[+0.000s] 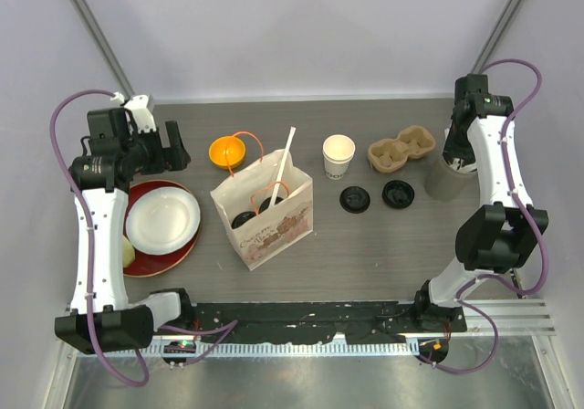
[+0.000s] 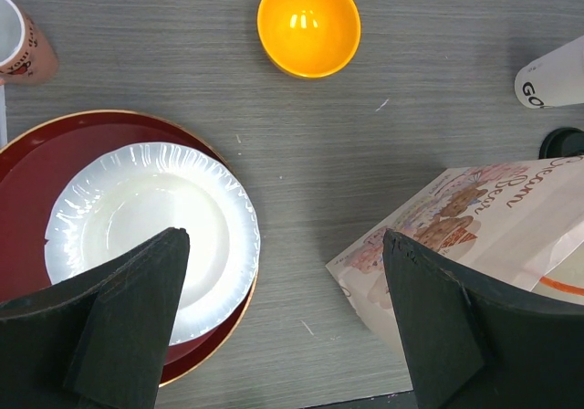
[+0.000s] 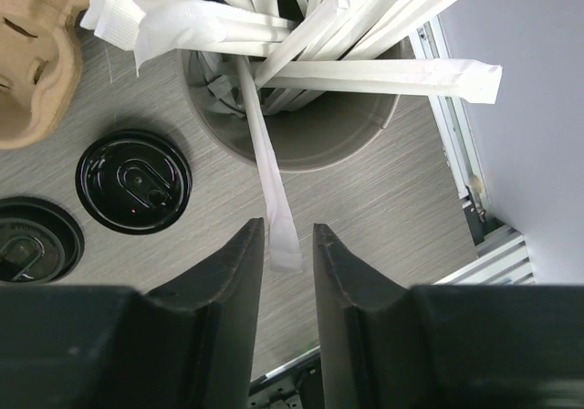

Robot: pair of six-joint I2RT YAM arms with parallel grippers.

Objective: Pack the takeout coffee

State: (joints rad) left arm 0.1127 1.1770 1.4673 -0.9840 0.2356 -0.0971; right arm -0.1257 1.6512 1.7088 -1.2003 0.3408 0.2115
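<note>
A printed paper bag (image 1: 274, 231) was stood mid-table, with two black-lidded cups (image 1: 245, 219) seen inside — a lidless paper cup (image 1: 338, 156) and loose glossy lids (image 1: 355, 199) lay beside it. The left gripper (image 2: 285, 237) was spread wide over a ribbed white plate (image 2: 137, 217). The right gripper (image 3: 287, 235) was narrowed about a wrapped straw (image 3: 260, 153) — whether it was pinched could not be told.

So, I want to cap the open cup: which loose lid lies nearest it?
The left lid, just on the near side of the cup; the other lid lies further right, by the carrier.
</note>
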